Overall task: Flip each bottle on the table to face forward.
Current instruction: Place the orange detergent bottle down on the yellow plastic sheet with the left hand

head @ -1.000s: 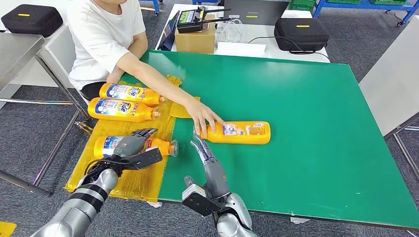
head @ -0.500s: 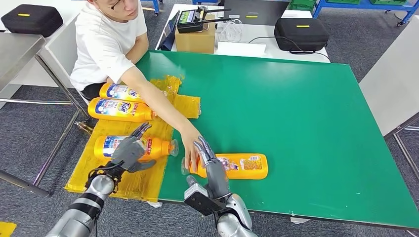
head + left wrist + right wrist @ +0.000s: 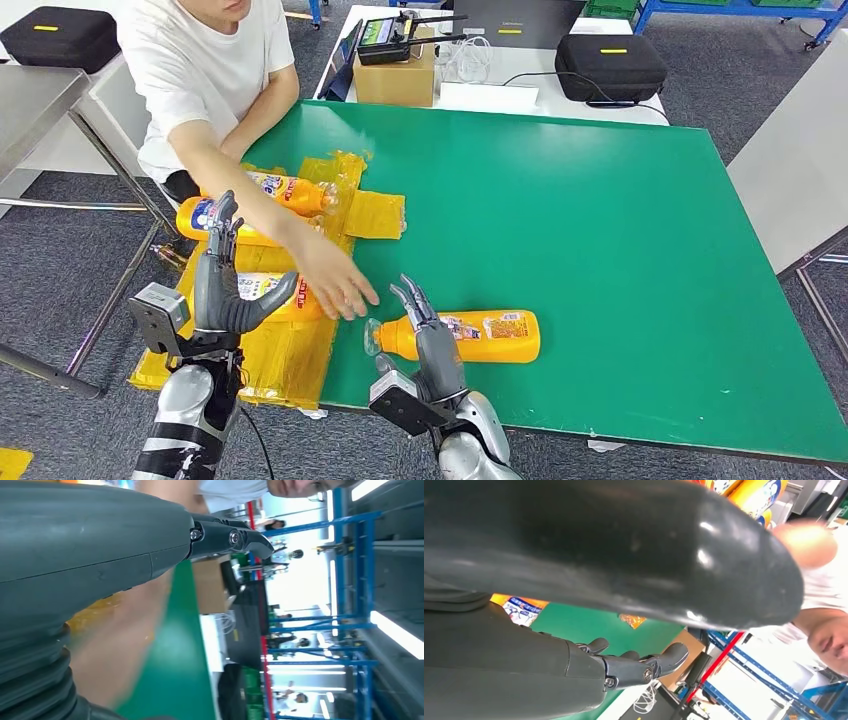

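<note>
Right hand [image 3: 428,330] open, fingers [image 3: 412,298] straight and slightly apart, holding nothing; poised near neck end of orange bottle [image 3: 470,335], contact unclear. Bottle lies on side on green table [image 3: 620,250] near front edge, cap toward left. Left hand [image 3: 222,285] raised upright, fingers extended, thumb apart, empty. Person's hand [image 3: 335,285] reaches across yellow sheet [image 3: 375,212], over three more bottles [image 3: 290,190] lying there.

High head view down over the green table [image 3: 600,250]; both turned wrist views close behind their hands, sharing it.
</note>
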`<control>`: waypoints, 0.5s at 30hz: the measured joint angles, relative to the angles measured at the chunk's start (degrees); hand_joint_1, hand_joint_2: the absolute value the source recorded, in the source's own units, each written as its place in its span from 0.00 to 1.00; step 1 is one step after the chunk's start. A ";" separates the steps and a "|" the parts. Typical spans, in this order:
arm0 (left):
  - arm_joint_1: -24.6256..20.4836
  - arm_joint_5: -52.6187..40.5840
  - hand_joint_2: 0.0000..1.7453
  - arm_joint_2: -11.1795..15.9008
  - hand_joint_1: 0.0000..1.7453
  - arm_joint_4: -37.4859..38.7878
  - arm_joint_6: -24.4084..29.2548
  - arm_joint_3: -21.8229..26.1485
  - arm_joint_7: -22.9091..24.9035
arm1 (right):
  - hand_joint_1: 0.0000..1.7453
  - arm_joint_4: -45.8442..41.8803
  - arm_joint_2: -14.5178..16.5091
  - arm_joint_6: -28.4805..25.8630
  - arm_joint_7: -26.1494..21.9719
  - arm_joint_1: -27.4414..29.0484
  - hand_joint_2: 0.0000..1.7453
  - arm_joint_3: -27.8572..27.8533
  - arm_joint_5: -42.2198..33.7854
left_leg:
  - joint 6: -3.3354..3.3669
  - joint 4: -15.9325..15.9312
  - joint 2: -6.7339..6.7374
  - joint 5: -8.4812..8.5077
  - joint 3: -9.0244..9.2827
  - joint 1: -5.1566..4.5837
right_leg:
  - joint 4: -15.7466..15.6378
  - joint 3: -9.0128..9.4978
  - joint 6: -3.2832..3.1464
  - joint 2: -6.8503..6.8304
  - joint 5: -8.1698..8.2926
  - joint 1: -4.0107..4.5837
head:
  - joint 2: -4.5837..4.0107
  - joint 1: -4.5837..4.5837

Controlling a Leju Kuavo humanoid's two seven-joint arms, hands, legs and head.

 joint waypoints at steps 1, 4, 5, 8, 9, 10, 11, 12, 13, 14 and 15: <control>0.27 0.37 0.50 -0.19 0.00 -0.76 -0.05 0.03 -0.22 | 0.00 -0.16 -0.12 -0.33 0.74 0.01 0.00 -0.03 1.03 | 0.00 0.00 0.00 0.00 0.00 0.00 | 0.00 0.00 0.00 0.00 0.00 0.00 | 0.00 0.00; 1.38 1.20 1.00 -0.64 0.00 -3.31 -0.18 0.34 -0.91 | 0.00 -0.86 -1.12 -2.10 5.03 0.03 0.25 -0.05 7.61 | 0.00 0.00 0.00 0.00 0.00 -0.03 | 0.00 0.00 0.00 0.00 0.00 -0.02 | 0.00 0.00; 1.84 1.38 1.00 -0.76 0.00 -4.22 -0.28 0.50 -1.09 | 0.00 -1.24 -1.73 -2.48 7.04 0.06 0.50 -0.05 10.61 | 0.00 0.00 0.00 0.00 0.00 -0.03 | -0.01 0.00 0.00 0.00 0.00 -0.02 | 0.00 0.01; 3.43 1.89 1.00 -0.96 0.00 -6.97 -0.83 1.02 -1.42 | 0.00 -2.88 -4.22 -2.48 13.20 0.48 1.00 -0.34 19.28 | 0.00 0.01 -0.01 -0.01 -0.01 -0.04 | -0.01 0.00 0.00 -0.01 0.00 -0.03 | 0.00 0.00; 4.00 1.98 1.00 -1.00 0.00 -7.89 -0.98 1.21 -1.44 | 0.00 -3.60 -5.20 -2.32 15.04 0.77 1.00 -0.62 21.91 | 0.00 0.01 -0.01 -0.01 -0.01 -0.04 | -0.02 -0.01 0.00 -0.01 0.00 -0.03 | 0.00 -0.01; 4.60 2.04 1.00 -1.06 0.00 -8.81 -1.10 1.41 -1.41 | 0.00 -4.47 -6.27 -2.14 16.80 1.14 1.00 -1.03 24.59 | 0.00 0.01 -0.01 -0.01 -0.01 -0.04 | -0.02 -0.02 0.00 -0.01 0.00 -0.03 | 0.00 -0.01; 5.20 2.05 1.00 -1.17 0.00 -9.69 -1.20 1.63 -1.33 | 0.00 -5.45 -7.37 -1.94 18.40 1.60 1.00 -1.54 27.10 | 0.00 0.01 -0.01 -0.02 -0.02 -0.04 | -0.03 -0.03 0.00 -0.01 0.00 -0.03 | 0.00 -0.01; 5.77 2.04 1.00 -1.32 0.00 -10.52 -1.26 1.85 -1.19 | 0.00 -6.53 -8.46 -1.61 19.79 2.13 1.00 -2.13 29.45 | 0.00 0.01 -0.01 -0.02 -0.03 -0.04 | -0.03 -0.04 0.00 -0.01 0.00 -0.03 | 0.00 -0.01; 6.35 1.94 1.00 -1.47 0.00 -11.27 -1.29 2.05 -1.02 | 0.00 -7.70 -9.52 -1.10 20.89 2.75 1.00 -2.81 31.47 | 0.00 0.01 -0.01 -0.02 -0.04 -0.04 | -0.03 -0.04 0.00 -0.01 0.00 -0.03 | 0.00 -0.01; 6.87 1.74 1.00 -1.63 0.00 -11.93 -1.28 2.24 -0.89 | 0.00 -8.93 -10.53 -0.47 21.80 3.38 1.00 -3.50 33.12 | 0.00 0.01 -0.01 -0.02 -0.05 -0.04 | -0.04 -0.05 0.00 -0.01 0.00 -0.03 | 0.00 -0.01; 7.35 1.49 1.00 -1.75 0.00 -12.53 -1.22 2.37 -0.80 | 0.00 -10.20 -11.50 0.27 22.53 4.01 1.00 -4.17 34.52 | 0.00 0.01 -0.01 -0.02 -0.05 -0.04 | -0.04 -0.05 0.00 -0.01 0.00 -0.03 | 0.00 -0.01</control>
